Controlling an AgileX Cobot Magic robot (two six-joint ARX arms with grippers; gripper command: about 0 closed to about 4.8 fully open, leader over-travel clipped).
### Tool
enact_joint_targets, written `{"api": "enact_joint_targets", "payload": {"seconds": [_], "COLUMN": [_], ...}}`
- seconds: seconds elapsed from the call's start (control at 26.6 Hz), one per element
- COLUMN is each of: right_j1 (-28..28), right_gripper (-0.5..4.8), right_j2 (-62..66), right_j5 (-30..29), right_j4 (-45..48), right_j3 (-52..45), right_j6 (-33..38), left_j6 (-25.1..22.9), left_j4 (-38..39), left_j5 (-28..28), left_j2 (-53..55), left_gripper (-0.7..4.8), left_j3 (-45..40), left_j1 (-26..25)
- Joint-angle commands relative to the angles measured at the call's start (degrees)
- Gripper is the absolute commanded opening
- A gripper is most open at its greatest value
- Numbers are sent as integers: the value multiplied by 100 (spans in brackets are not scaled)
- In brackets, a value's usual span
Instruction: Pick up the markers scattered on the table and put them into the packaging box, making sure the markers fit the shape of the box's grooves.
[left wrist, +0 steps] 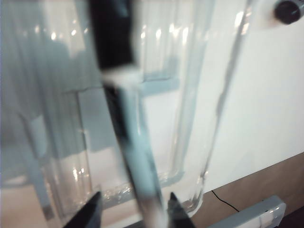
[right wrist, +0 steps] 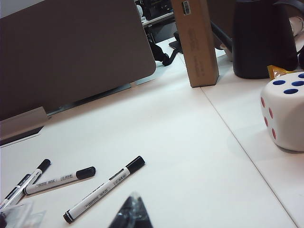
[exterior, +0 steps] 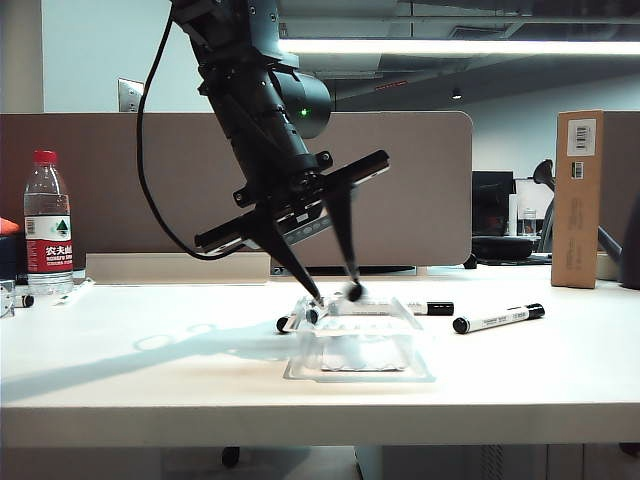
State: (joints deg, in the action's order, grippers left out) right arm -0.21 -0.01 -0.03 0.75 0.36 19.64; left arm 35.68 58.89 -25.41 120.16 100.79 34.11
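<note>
The clear packaging box [exterior: 360,352] sits mid-table with my left gripper [exterior: 336,293] pointing down at its back edge. In the left wrist view, a marker [left wrist: 135,152] with a black cap lies lengthwise over the box's ridges [left wrist: 190,118], between the fingers of the left gripper [left wrist: 133,197]. The jaws stand apart from the barrel, open. Loose markers lie right of the box [exterior: 497,318] and behind it [exterior: 420,308], with more at its back left [exterior: 295,318]. My right gripper [right wrist: 132,211] hangs shut above the table [right wrist: 190,156], near three markers [right wrist: 102,189].
A water bottle [exterior: 47,225] stands far left. A tall brown cardboard box [exterior: 578,198] stands at the back right. Near the right gripper are a white die with coloured dots [right wrist: 285,111] and a black jug [right wrist: 263,38].
</note>
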Motion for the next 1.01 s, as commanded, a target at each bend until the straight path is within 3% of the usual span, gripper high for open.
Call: {"api": "enact_joint_targets", "payload": {"seconds": [0.04, 0.19, 0.26, 0.41, 0.6, 0.75, 0.98, 1.01], "right_j1": [4, 7, 4, 7, 7, 17, 337, 393], "right_gripper": [-1, -1, -1, -1, -3, -3, -2, -2], "right_j2": [0, 0, 0, 35, 455, 1506, 3366, 4229], "right_j5": [7, -20, -212, -717, -1187, -1517, -1561, -1884], "right_j4": [129, 129, 146, 225, -262, -505, -638, -844], "right_j3": [-26, -26, 4, 109, 719, 1495, 2734, 3248], "right_j6": [7, 72, 588, 1272, 1641, 1633, 1244, 1246], "left_j6": [28, -168, -527, -1202, -1947, -2299, -2524, -2664], "left_j4": [11, 57, 216, 608, 968, 1237, 1467, 1565], "left_j5": [33, -225, -579, -474, 118, 1213, 1554, 1768], "left_j2": [-33, -37, -85, -216, -496, -748, -920, -960], "left_gripper": [154, 154, 177, 192, 192, 192, 192, 192], "left_j3": [15, 17, 20, 20, 17, 17, 17, 17], "left_j1": [13, 2, -114, -249, -417, -413, -400, -402]}}
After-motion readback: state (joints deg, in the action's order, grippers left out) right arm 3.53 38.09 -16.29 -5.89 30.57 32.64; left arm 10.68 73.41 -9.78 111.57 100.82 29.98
